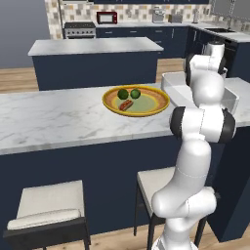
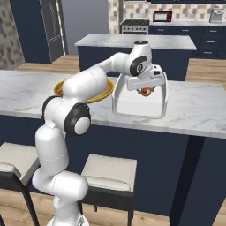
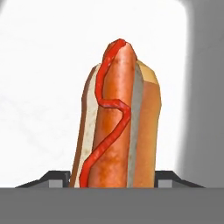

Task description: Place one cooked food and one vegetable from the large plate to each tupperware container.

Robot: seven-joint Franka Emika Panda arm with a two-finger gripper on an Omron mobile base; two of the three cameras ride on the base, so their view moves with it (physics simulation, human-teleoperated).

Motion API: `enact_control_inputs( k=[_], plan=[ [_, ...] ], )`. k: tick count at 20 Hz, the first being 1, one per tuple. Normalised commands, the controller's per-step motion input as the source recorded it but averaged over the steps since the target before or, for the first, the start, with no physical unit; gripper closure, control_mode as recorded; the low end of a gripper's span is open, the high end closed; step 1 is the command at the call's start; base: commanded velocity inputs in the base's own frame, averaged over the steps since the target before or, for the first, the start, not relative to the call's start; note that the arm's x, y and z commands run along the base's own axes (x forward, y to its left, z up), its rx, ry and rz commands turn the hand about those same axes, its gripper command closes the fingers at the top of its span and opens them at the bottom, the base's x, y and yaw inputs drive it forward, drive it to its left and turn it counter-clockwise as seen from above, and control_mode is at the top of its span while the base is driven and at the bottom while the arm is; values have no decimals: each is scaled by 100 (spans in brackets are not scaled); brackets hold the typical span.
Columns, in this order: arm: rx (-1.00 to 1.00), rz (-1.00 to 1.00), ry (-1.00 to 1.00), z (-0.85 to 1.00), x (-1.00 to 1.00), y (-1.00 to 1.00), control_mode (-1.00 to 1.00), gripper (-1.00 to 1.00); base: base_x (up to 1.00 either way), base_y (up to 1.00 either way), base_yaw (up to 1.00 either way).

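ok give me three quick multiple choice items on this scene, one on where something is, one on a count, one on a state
1. Where is the gripper?
A. over the white tupperware container
B. over the large plate
C. down by the stools

2. How many round green vegetables lie on the large plate?
A. none
B. two
C. four

3. What state is the gripper in?
A. open and bare
B. shut on a hot dog
C. shut on a green vegetable

Key: 1 A, right base view shows it above the white tray. 2 B, two sit beside a sausage. 3 B, hand view shows the hot dog between the fingertips.
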Motion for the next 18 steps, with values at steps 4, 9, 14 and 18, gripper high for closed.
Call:
enact_control_inputs(
  k=[4, 9, 14, 18],
  plan=[
    [0, 0, 0, -5, 0, 0, -100, -100, 0, 0, 0],
    [0, 0, 0, -2, 0, 0, -100, -100, 0, 0, 0],
    [0, 0, 0, 0, 0, 0, -100, -100, 0, 0, 0],
    [0, 0, 0, 0, 0, -1, -100, -100, 0, 0, 0]
  ],
)
